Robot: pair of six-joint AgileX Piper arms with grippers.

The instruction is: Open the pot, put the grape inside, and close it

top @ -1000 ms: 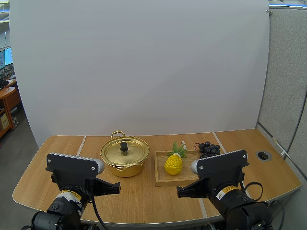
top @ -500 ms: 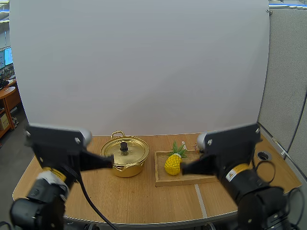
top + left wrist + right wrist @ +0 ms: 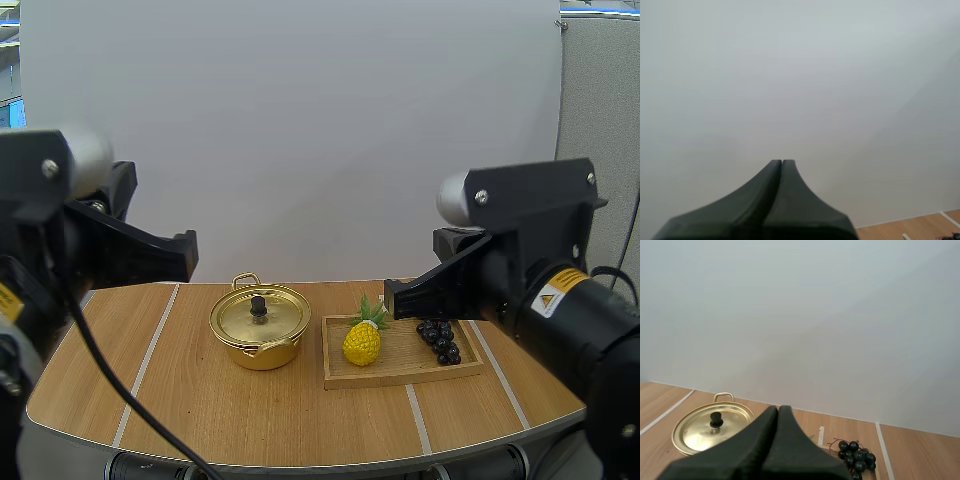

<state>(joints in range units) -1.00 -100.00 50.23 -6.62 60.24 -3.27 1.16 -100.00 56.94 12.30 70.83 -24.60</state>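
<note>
One grape bunch is lying at the 3 o'clock end of the wooden tray | pineapple is standing at the tray's 9 o'clock end | pot is sitting on the table just beside the tray at its 9 o'clock, lid in place | left gripper is hovering high, fingers pressed together, gripping nothing | right gripper is hovering high, fingers pressed together, gripping nothing

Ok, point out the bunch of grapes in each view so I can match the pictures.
High view: bunch of grapes on the right end of the wooden tray, right of the pineapple.
Right wrist view: bunch of grapes beyond the shut right gripper, pot on the gripper's other side.
Left wrist view: past the shut left gripper, a dark speck too small to name.
Shared landmark: the wooden table with pale lines.
</note>
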